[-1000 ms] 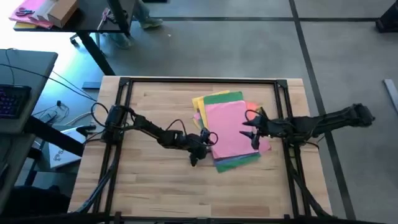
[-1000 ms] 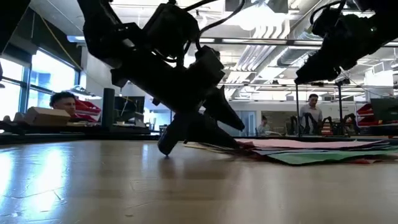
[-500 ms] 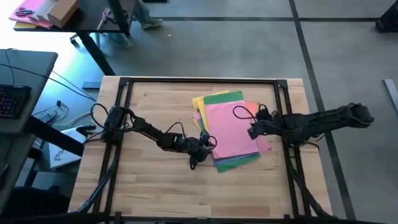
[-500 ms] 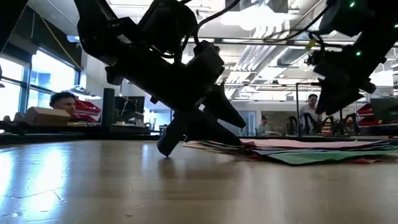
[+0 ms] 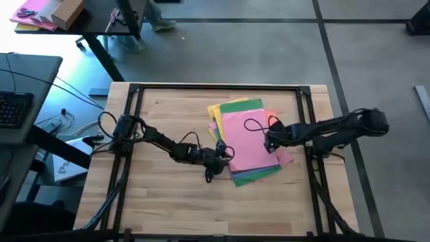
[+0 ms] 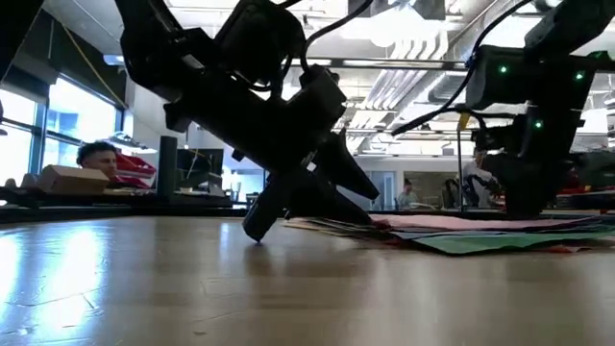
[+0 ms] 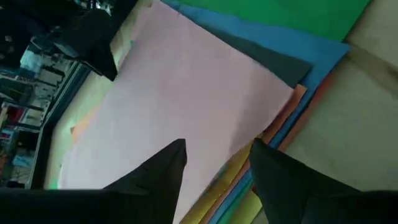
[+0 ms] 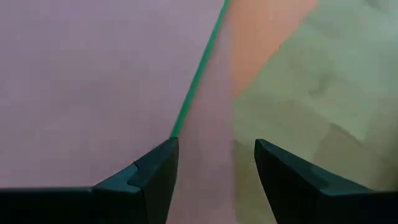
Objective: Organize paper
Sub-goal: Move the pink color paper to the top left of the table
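The paper [image 5: 250, 141] is lying gathered but fanned, unsquared, on the bench [image 5: 168, 195]. Left gripper [image 5: 213, 168] and right gripper [image 5: 269, 143], jaws open, are flanking it.

Both arms are showing dark, matte, jointed housings with black cables looping off the wrists; green indicator lights are glowing on one arm's wrist, and gripper fingers are tapering to blunt dark wedges.

One stack of paper [image 5: 250, 142] on one bench [image 5: 161, 195]; six colours showing: pink, dark grey, yellow, green, blue, orange. Exact sheet count cannot be told. Two arms, two grippers: left gripper [image 5: 212, 169], right gripper [image 5: 271, 142]. Several people [image 6: 96, 155] behind.
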{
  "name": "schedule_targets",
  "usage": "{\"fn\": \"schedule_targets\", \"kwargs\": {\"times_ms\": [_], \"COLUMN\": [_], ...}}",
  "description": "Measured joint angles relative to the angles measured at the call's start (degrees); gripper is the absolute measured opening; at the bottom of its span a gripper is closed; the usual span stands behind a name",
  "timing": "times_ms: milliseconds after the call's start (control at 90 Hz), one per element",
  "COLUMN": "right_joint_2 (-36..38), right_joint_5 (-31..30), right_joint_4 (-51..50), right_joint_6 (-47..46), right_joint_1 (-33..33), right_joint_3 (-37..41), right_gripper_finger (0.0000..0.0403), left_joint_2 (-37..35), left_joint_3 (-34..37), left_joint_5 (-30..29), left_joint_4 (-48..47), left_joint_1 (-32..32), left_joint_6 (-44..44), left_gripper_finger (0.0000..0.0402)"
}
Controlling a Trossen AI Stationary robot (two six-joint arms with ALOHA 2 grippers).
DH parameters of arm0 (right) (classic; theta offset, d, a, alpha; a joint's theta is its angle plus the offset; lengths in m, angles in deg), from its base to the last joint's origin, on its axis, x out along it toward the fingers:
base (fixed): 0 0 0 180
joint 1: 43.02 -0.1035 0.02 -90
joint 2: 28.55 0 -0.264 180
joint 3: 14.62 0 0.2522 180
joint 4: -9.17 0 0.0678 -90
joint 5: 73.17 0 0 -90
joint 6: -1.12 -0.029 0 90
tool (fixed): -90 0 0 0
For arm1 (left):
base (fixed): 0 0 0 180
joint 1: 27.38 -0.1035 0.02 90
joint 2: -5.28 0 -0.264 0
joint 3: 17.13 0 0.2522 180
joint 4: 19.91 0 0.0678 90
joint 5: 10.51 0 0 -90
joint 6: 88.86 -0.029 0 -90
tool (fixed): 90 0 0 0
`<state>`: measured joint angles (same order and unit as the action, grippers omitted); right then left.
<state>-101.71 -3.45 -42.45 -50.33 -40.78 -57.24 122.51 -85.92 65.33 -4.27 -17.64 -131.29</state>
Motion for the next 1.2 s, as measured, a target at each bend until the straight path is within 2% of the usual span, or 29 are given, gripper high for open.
{"fn": "schedule_targets", "kwargs": {"times_ms": [100, 278, 467, 544, 789, 922, 1067, 1200], "right_joint_2": [-0.4, -0.3, -0.3, -0.3, -0.2, -0.2, -0.2, -0.2], "right_joint_5": [3.2, 3.8, 3.1, 3.1, 5.3, 5.5, 4.2, 5.3], "right_joint_4": [4.2, 5.5, 2.5, 2.4, 0.6, -1.6, -5.3, -3.9], "right_joint_6": [3.6, 5.1, 4.9, 5.0, 5.0, 2.2, -0.5, 1.1], "right_joint_1": [0.0, 0.0, 0.0, 0.0, 0.0, 0.0, 0.0, 0.0], "right_joint_3": [0.0, 0.0, 0.0, 0.0, 0.0, -0.1, -0.1, -0.1], "right_gripper_finger": [0.0199, 0.0199, 0.0199, 0.0199, 0.0199, 0.0199, 0.0199, 0.0199], "left_joint_2": [0.0, 0.0, -1.1, -1.9, -3.1, -3.1, -3.1, -3.0], "left_joint_3": [0.0, 0.0, 0.1, 0.2, 0.0, 0.0, 0.0, 0.0], "left_joint_5": [0.0, -0.6, -12.4, -14.8, -15.1, -14.4, -9.3, -5.5], "left_joint_4": [0.0, 0.0, -0.3, -1.8, -9.9, -10.1, -10.0, -9.8], "left_joint_1": [0.0, 0.3, 3.8, 5.3, 4.2, 2.0, 0.8, 0.2], "left_joint_6": [0.2, 0.0, -6.3, -7.6, -5.4, -3.4, -4.2, -4.2], "left_gripper_finger": [0.0165, 0.0165, 0.0165, 0.0165, 0.0165, 0.0165, 0.0165, 0.0165]}}
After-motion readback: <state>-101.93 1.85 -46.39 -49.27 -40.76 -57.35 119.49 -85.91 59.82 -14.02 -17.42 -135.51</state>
